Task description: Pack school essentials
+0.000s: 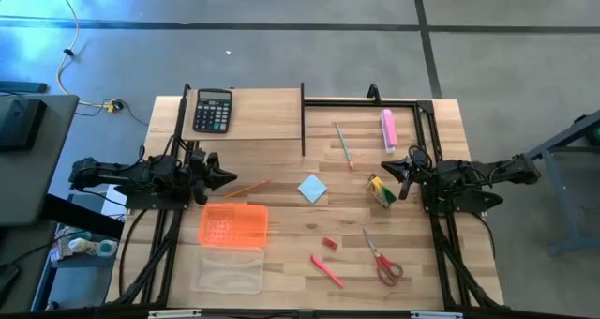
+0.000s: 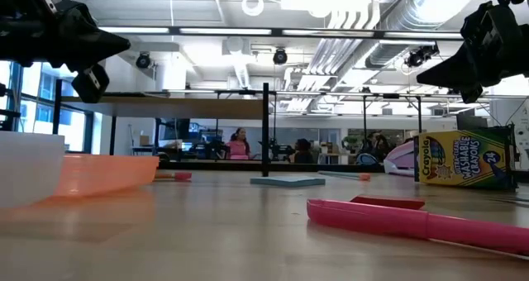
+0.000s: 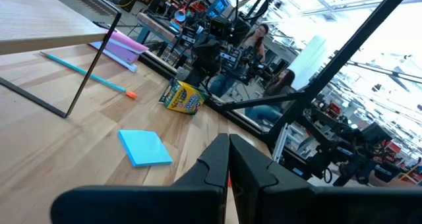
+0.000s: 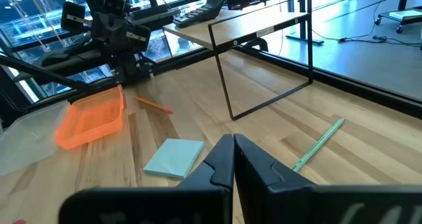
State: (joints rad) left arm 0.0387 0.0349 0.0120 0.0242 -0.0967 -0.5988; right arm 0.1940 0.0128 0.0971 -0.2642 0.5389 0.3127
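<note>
The stationery lies loose on the wooden table: a light-blue notepad (image 1: 313, 189), a yellow-green crayon box (image 1: 380, 191), red-handled scissors (image 1: 382, 261), a red pen (image 1: 327, 269), a tiny red eraser (image 1: 329, 243), an orange pencil (image 1: 247, 189) and a green pencil (image 1: 343, 144). My left gripper (image 1: 228, 176) hovers shut at the table's left side, above the orange basket (image 1: 233, 224). My right gripper (image 1: 388, 172) hovers shut at the right side, just beside the crayon box. Neither touches anything.
A clear plastic container (image 1: 229, 271) sits near the front edge below the orange basket. A black calculator (image 1: 213, 110) lies on a raised shelf at the far left; a pink bar (image 1: 388, 129) lies far right. A thin black frame (image 1: 303, 122) stands mid-table.
</note>
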